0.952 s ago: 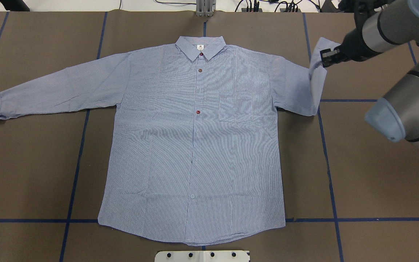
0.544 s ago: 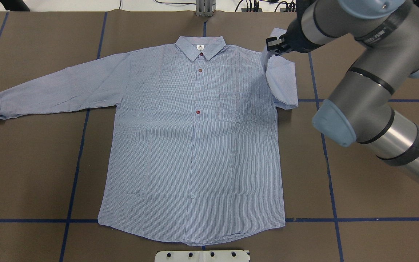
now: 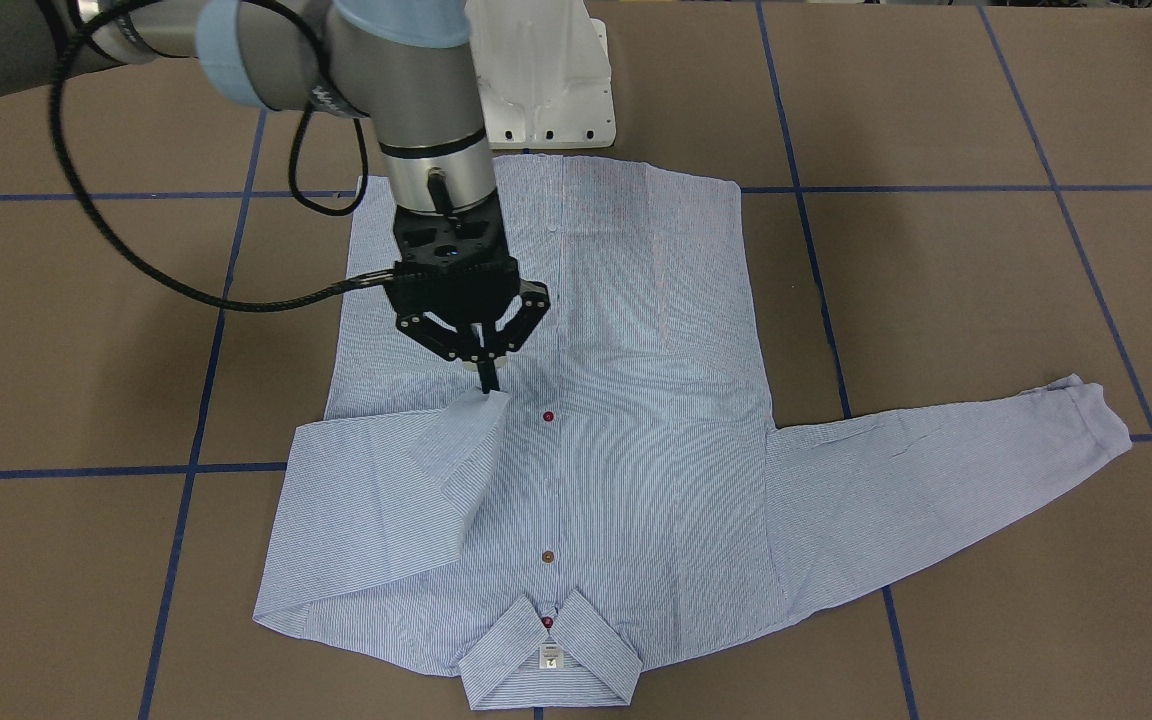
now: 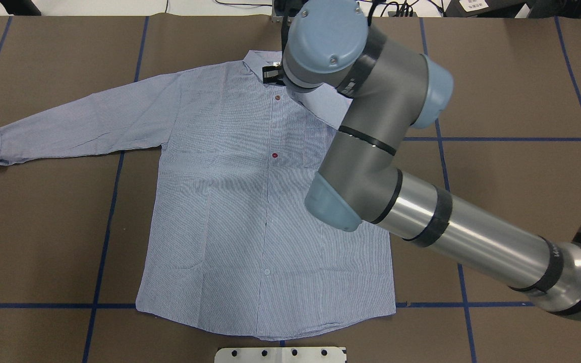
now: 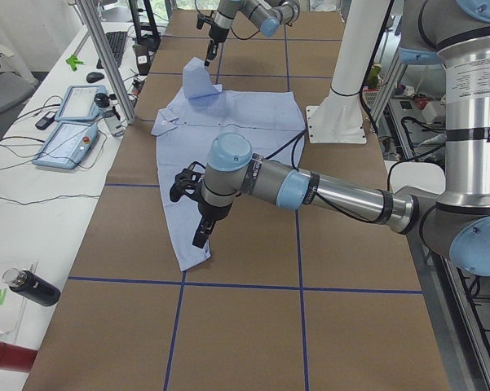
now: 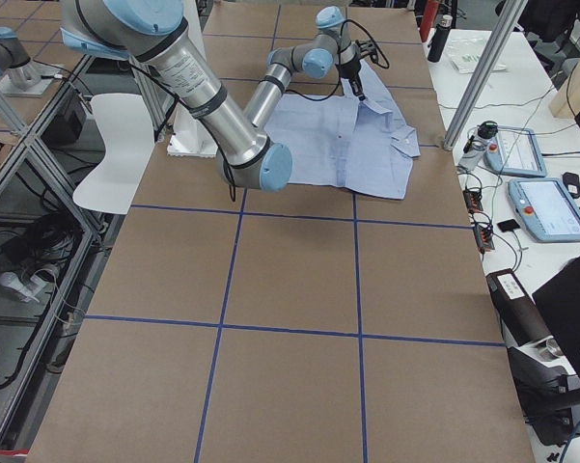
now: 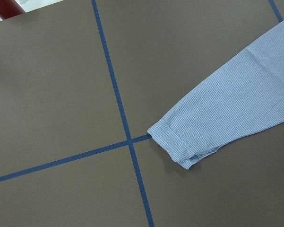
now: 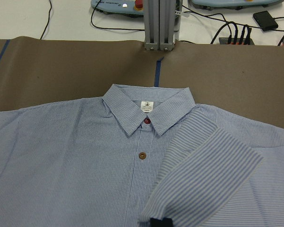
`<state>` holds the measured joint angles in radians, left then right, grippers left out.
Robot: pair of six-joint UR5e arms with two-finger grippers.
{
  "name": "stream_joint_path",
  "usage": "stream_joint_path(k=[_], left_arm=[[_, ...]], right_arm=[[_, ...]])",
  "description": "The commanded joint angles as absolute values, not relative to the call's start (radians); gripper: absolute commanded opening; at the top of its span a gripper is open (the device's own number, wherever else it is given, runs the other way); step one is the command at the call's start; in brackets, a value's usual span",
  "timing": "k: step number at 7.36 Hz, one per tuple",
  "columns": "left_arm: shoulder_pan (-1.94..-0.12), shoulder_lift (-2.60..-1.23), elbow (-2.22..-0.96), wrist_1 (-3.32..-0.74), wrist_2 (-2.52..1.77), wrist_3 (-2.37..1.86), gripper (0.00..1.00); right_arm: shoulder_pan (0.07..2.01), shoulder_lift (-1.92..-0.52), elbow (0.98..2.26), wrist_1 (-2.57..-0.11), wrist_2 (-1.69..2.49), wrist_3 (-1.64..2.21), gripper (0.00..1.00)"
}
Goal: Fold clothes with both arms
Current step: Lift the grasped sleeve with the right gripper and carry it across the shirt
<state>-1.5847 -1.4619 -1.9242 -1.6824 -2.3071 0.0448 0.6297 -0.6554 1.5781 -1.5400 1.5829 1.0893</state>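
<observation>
Cuff [image 3: 481,407] pinched by right end effector [image 3: 487,380], shirt [image 3: 636,400] spread below it; opening of left end effector [image 5: 200,235] cannot be told.

In the overhead view the right arm [image 4: 371,126] covers part of the collar [image 4: 254,61] of the shirt [image 4: 220,201], the folded sleeve and nearly all of the right gripper [image 3: 488,383]. The right wrist view cuts that gripper's fingertips [image 8: 160,222] off at its bottom edge. The left gripper [image 5: 200,235] shows only in the left side view, too small to tell how its jaws stand.
</observation>
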Motion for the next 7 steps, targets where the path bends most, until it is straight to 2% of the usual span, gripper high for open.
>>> stream_joint_path(k=[1,2,3,4,5,6,7], left_arm=[[-1.585,-1.462,-1.918,-1.681,-2.307,0.044,1.0],[-1.586,-1.46,-1.917,-1.681,-2.307,0.046,1.0],[-1.586,-1.46,-1.917,-1.681,-2.307,0.045,1.0],[-1.585,-1.46,-1.916,-1.681,-2.307,0.044,1.0],[-1.586,-1.46,-1.917,-1.681,-2.307,0.044,1.0],[-1.586,-1.46,-1.917,-1.681,-2.307,0.046,1.0],[-1.585,-1.448,-1.921,-1.683,-2.307,0.048,1.0]], right_arm=[[0.551,-0.509,1.379,-1.557,1.493,1.173,0.0],[0.529,-0.406,1.229,-1.559,1.473,1.221,0.0],[0.517,-0.347,1.145,-1.555,1.468,1.235,0.12],[0.506,-0.347,1.137,-1.555,1.467,1.3,0.93],[0.506,-0.301,1.077,-1.552,1.46,1.322,0.99],[0.509,-0.246,1.022,-1.551,1.462,1.325,0.99],[0.511,-0.239,1.023,-1.554,1.473,1.331,0.99]])
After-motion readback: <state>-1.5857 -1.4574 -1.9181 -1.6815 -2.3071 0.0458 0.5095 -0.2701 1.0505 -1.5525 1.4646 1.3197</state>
